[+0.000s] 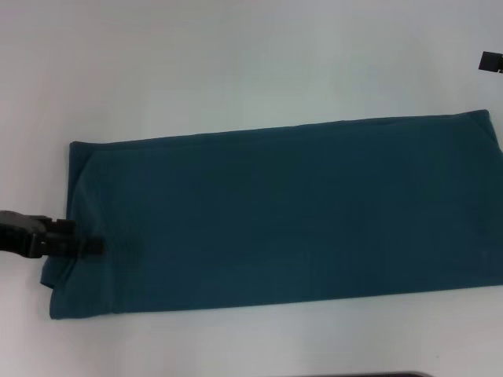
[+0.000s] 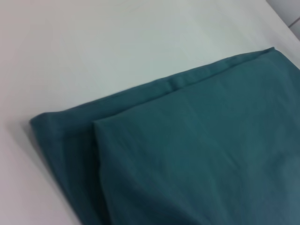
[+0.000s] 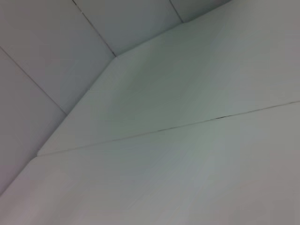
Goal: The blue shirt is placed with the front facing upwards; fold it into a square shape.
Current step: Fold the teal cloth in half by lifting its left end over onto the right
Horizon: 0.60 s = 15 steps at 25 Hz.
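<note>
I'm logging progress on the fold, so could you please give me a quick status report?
Left gripper at the blue shirt left end. Right gripper far right, off the cloth. Shirt a long folded band, not yet square. Nothing in the way.

blue shirt [image 1: 283,216] flat on table [image 1: 236,63]

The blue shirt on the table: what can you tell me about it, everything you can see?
The blue shirt is a dark teal, soft woven-looking cloth, folded into a long flat band lying across the white table, with no lettering or sleeves showing. At its left end the layers overlap, one folded edge sitting slightly inside the other. The left gripper reaches in at that end, its tip on the cloth near the front corner. Faint creases show there. The right end runs to the picture's edge.
</note>
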Available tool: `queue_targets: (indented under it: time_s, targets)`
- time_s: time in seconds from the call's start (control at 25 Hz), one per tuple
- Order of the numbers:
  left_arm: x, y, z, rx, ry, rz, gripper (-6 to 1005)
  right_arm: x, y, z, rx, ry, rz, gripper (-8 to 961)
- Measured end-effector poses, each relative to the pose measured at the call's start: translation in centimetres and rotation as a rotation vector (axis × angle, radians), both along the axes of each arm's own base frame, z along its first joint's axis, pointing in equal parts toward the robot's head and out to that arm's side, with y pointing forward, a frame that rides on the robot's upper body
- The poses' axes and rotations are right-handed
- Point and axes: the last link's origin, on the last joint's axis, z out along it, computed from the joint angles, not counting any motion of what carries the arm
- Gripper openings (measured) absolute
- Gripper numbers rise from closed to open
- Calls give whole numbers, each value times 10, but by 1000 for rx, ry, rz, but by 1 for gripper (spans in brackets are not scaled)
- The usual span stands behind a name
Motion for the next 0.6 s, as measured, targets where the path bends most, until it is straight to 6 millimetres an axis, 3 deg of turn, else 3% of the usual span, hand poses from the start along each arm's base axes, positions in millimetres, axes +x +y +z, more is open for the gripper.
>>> queue_targets:
  time_s: [0.6]
  targets:
    - [-7,-5,8,-17,34,47,905,-1,1,3,11,9,3,943]
